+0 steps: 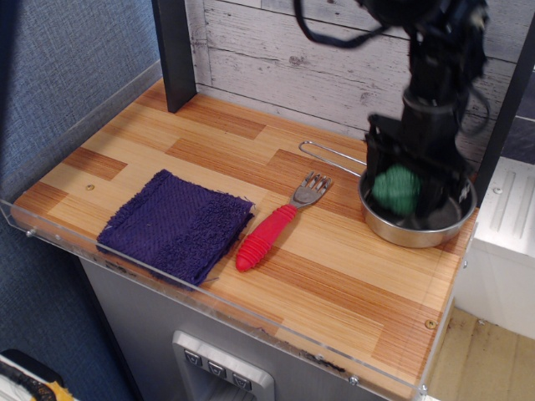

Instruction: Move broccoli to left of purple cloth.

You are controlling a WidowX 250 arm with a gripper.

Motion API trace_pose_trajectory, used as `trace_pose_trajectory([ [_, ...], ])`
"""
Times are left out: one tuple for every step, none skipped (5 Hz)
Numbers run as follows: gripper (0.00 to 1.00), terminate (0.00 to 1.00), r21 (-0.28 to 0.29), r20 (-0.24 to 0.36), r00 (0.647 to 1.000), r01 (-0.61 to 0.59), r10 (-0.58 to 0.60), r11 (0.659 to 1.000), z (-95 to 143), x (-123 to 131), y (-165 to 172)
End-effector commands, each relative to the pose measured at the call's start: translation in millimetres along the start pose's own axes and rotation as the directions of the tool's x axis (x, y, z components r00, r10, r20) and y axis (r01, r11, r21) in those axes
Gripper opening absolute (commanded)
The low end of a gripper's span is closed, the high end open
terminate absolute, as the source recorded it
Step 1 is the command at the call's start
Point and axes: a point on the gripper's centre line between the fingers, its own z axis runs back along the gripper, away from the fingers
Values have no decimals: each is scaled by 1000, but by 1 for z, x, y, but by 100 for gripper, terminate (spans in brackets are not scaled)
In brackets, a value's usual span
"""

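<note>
The green broccoli (395,190) sits between the fingers of my black gripper (399,194), which is shut on it, low over the left part of the steel pan (418,236) at the right of the table. The image is motion-blurred there. The purple cloth (175,224) lies flat near the front left edge, far to the left of the gripper. The space left of the cloth is bare wood.
A fork with a red ribbed handle (266,236) lies between cloth and pan, tines toward the pan. The pan's wire handle (330,154) points left. A dark post (175,52) stands at the back left. A clear acrylic lip (217,302) borders the front edge.
</note>
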Motion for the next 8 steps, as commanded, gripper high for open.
trace_pose_trajectory([
  [0,0,-66,271,956,-100,114,993,103,-31,16],
  [0,0,-26,187,968,-164,166,986,111,-87,43],
  [0,0,31,98,981,-169,165,985,101,-144,66],
  [0,0,42,80,976,-206,202,978,91,-194,97],
  [0,0,84,76,969,-243,236,966,79,-220,135],
  [0,0,177,56,953,-304,299,936,72,-229,168],
  [0,0,213,43,939,-341,340,915,70,-221,192],
  [0,0,213,32,927,-370,372,904,64,-213,211],
])
